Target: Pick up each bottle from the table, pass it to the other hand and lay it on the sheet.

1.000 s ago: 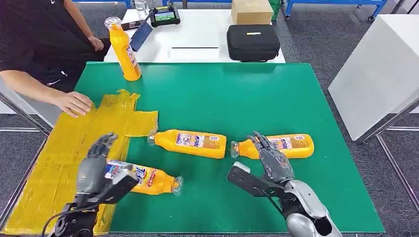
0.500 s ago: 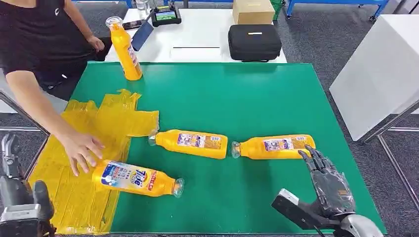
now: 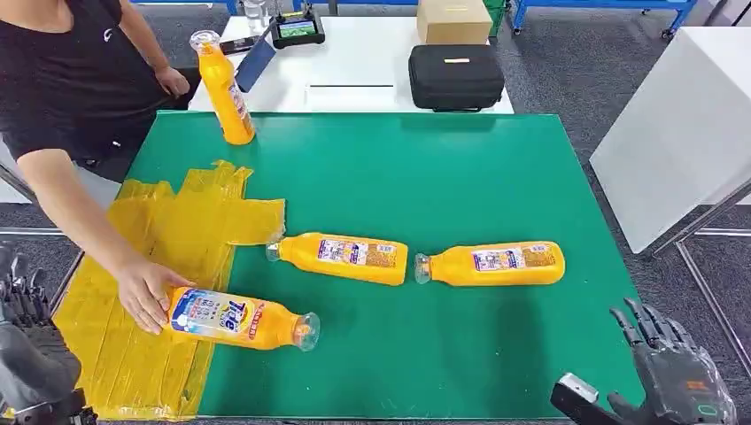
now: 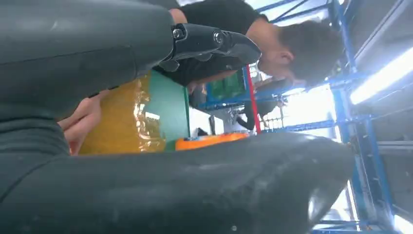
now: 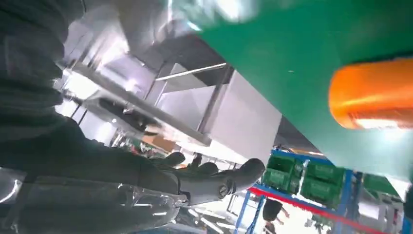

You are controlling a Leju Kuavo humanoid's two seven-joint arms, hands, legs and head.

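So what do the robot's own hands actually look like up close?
Both are dark grey, almost black, with slim jointed fingers like a skeletal glove. The right hand has a small green mark near the wrist and a blocky black piece with a pale tip beside it. The left hand shows a thick smooth grey thumb in its wrist view.

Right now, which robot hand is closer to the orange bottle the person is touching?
Left. The left hand sits off the table's corner beside that bottle; the right hand is across the table.
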